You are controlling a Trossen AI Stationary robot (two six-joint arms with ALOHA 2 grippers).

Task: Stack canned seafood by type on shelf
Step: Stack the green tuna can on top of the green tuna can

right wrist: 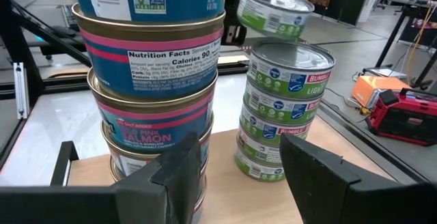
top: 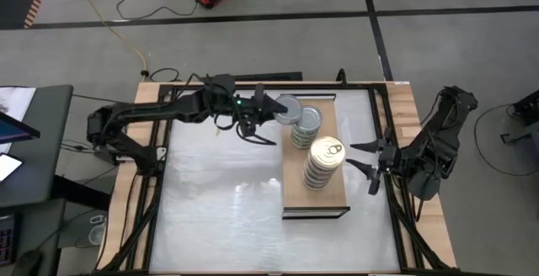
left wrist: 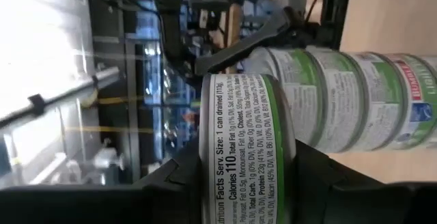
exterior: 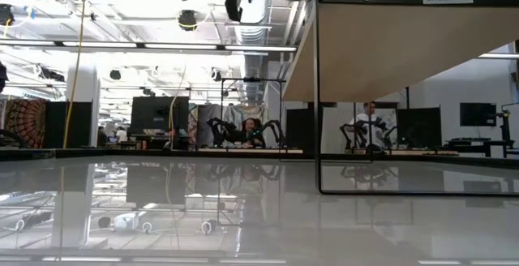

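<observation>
Waiting just off the shelf's (top: 290, 193) right edge, the right gripper (top: 364, 158) points at it with fingers apart, holding nothing. On the board, the nearer stack of gold-lidded salmon tins (top: 323, 161) stands beside a green-labelled stack (top: 306, 128). Farther back, the left gripper (top: 271, 113), arm stretched across, is clamped on a green-labelled tin (top: 287, 109) held just above and beside that stack.
</observation>
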